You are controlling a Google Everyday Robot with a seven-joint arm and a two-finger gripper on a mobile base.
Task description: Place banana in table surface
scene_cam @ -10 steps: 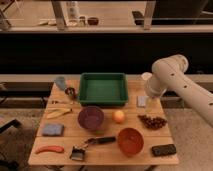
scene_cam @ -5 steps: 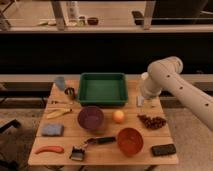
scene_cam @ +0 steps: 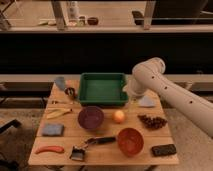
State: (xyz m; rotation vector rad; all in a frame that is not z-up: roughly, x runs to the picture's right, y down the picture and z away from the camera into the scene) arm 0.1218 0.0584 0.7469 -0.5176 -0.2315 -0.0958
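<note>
The pale yellow banana [scene_cam: 59, 113] lies on the left side of the tan wooden table surface [scene_cam: 70, 137], left of the purple bowl [scene_cam: 91, 117]. My white arm reaches in from the right, with its elbow above the table's back right. My gripper [scene_cam: 129, 93] is at the arm's lower end, by the right rim of the green tray [scene_cam: 102, 89]. It is far to the right of the banana and nothing shows in it.
An orange ball [scene_cam: 119, 116], dark grapes [scene_cam: 152, 121], an orange bowl [scene_cam: 130, 141], a black flat device [scene_cam: 164, 149], a brush [scene_cam: 92, 144], an orange-red carrot-like object [scene_cam: 49, 149], a blue sponge [scene_cam: 52, 130], a cup [scene_cam: 60, 82] and a pale cloth [scene_cam: 146, 102] stand on the table.
My arm has swung left and down, bringing the gripper from over the table's right side to the tray's right rim. The banana has not moved.
</note>
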